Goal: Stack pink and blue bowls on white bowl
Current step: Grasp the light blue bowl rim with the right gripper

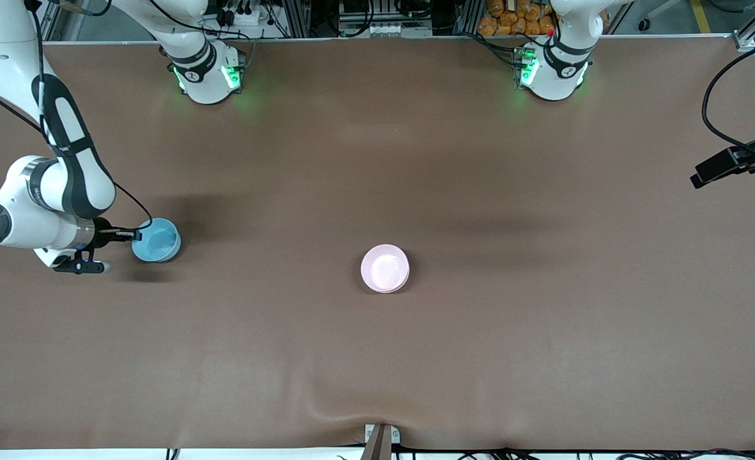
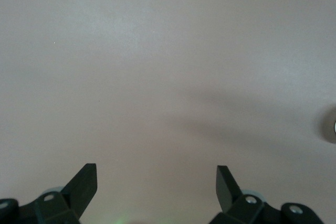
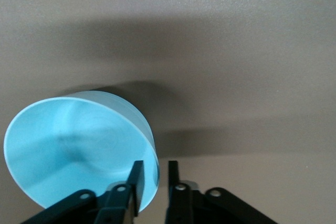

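My right gripper (image 1: 136, 235) is closing on the rim of the light blue bowl (image 1: 157, 240) near the right arm's end of the table, one finger inside and one outside. In the right wrist view the gripper (image 3: 155, 169) straddles the blue bowl's (image 3: 79, 148) wall, and the bowl's shadow spreads out from it on the table. The pale pink bowl (image 1: 384, 268) sits at the table's middle. A second pale rim shows just under it; I cannot tell whether that is the white bowl, which shows nowhere else. My left gripper (image 2: 157, 174) is open and empty over bare table.
The brown table (image 1: 543, 319) spreads wide around the pink bowl. A black device on a cable (image 1: 732, 165) juts in at the left arm's end. The arm bases (image 1: 208, 73) stand along the table's edge farthest from the front camera.
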